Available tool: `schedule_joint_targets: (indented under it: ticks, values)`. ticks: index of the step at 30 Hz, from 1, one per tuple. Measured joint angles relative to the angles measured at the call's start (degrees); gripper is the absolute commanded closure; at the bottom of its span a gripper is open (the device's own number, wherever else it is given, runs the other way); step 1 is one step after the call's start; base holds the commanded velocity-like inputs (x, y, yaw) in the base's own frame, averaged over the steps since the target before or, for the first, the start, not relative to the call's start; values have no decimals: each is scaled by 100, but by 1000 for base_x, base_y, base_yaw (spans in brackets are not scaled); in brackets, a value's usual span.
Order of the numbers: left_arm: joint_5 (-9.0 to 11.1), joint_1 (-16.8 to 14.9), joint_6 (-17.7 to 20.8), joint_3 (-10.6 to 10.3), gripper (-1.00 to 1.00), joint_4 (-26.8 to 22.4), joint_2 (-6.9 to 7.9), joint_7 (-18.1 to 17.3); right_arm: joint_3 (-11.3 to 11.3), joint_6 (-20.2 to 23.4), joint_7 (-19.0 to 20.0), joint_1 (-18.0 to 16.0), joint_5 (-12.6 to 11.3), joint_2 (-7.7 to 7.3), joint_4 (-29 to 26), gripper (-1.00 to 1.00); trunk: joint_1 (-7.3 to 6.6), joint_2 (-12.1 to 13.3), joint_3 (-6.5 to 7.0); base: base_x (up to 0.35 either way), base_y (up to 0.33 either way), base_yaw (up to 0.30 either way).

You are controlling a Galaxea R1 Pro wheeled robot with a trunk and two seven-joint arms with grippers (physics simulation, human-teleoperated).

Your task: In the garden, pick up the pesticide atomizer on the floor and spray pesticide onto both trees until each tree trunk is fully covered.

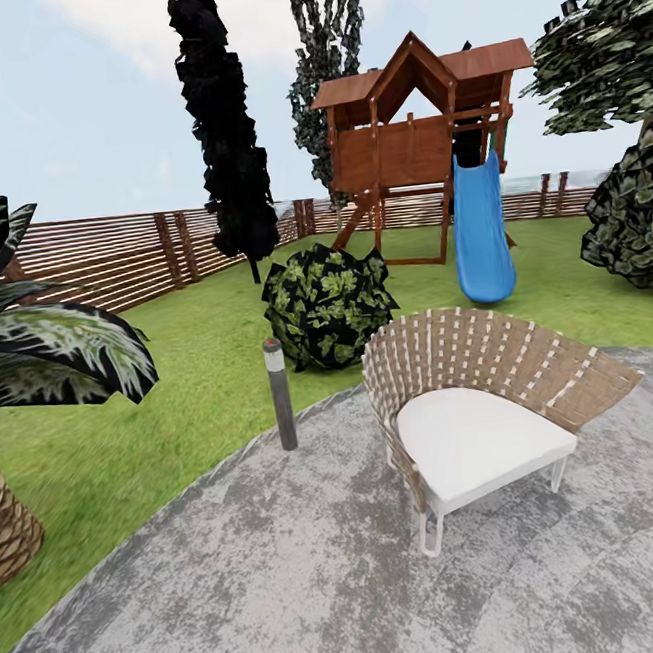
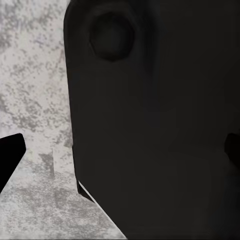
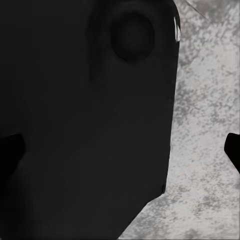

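Observation:
The pesticide atomizer is out of view. The head view looks across the garden: grey paving floor (image 1: 293, 581) in front, green lawn (image 1: 201, 380) behind it. At the top right a tree's crown of dark green leaves (image 1: 598, 37) reaches in, its trunk cut off by the frame edge. In the left wrist view my left gripper (image 2: 120, 152) hangs over mottled grey paving (image 2: 35, 100), with dark fingertips (image 2: 10, 157) at opposite edges, apart and holding nothing. My right gripper (image 3: 122, 150) shows the same spread over paving (image 3: 205, 125). A black part of the robot (image 2: 155, 125) blocks much of both wrist views.
A woven chair with a white cushion (image 1: 486, 410) stands on the paving ahead right. A grey bollard (image 1: 279, 394) marks the paving edge, a round bush (image 1: 329, 304) behind it. A palm (image 1: 10, 380) is at left; a playhouse (image 1: 418, 146), a blue slide (image 1: 482, 235) and a slat fence (image 1: 108, 259) stand farther off.

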Motion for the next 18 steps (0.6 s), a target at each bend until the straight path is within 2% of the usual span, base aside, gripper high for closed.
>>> schedule_joint_targets:
  ticks: [10,18]
  values:
    - [16,9,-8,9,-100,34,-9,-24,16,-19,32,-7,16,269,-228,-100,0,1,1,0,0,0]
    - [9,3,-44,-13,-100,-57,-9,-24,23,-253,25,-9,28,277,-298,-100,0,1,2,0,0,0]
